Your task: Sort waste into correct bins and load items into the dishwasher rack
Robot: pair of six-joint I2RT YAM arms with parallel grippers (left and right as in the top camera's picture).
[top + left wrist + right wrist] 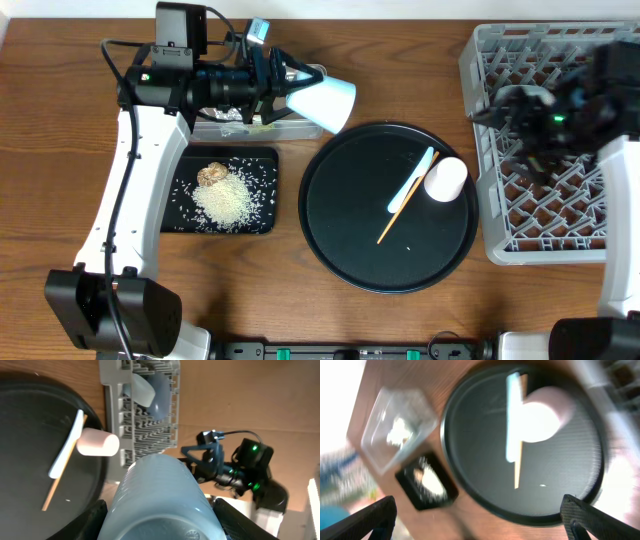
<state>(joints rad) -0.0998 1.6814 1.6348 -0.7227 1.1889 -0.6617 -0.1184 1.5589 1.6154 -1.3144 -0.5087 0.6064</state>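
Two fingers (92,521) of the left gripper (164,521) clamp the blue cup (160,485) by its sides, spread partway around it. This cup lies level in the grip, base toward the wrist and mouth toward the round tray (345,235), over the right end of the tub (300,128). Something pale and crumpled shows inside the tub, mostly hidden by the arm. Just beside the tub, nearer the robot, the black tray (185,222) holds a heap of rice (225,203), with the brown lump (211,175) touching its far edge.

On the round tray the other cup (445,180) lies on its side by the rim nearest the rack (545,235). The spoon (412,180) and stick (400,215) lie side by side just left of it.

The right gripper (479,522) hangs over the rack with its fingers (362,521) spread wide and nothing between them; its view is blurred. In the rack's far end a bowl (141,389) and plate (162,395) stand on edge, touching.
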